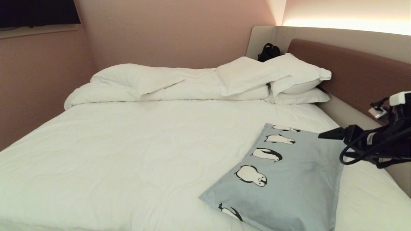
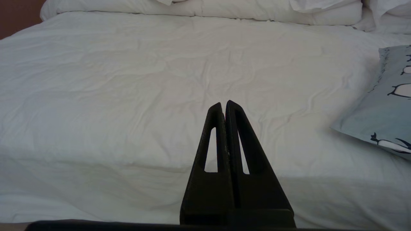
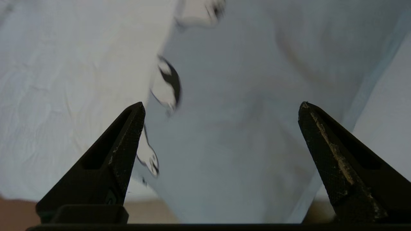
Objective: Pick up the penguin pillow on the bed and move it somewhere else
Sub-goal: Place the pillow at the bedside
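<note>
The penguin pillow (image 1: 289, 179) is light blue-grey with a row of black-and-white penguins. It lies flat on the bed (image 1: 128, 154) near the front right corner. My right gripper (image 1: 325, 135) hangs above the pillow's right edge, pointing left. In the right wrist view the right gripper (image 3: 221, 107) stands wide open over the pillow (image 3: 237, 128), with nothing between its fingers. My left gripper (image 2: 223, 104) is shut and empty, low in front of the bed's near edge (image 2: 128, 166). The pillow (image 2: 388, 106) lies off to its right.
White pillows (image 1: 289, 77) and a bunched duvet (image 1: 160, 83) lie along the far side. A brown headboard (image 1: 353, 70) runs down the right. A black bag (image 1: 269, 51) sits in the far corner. A pink wall (image 1: 32, 80) closes the left.
</note>
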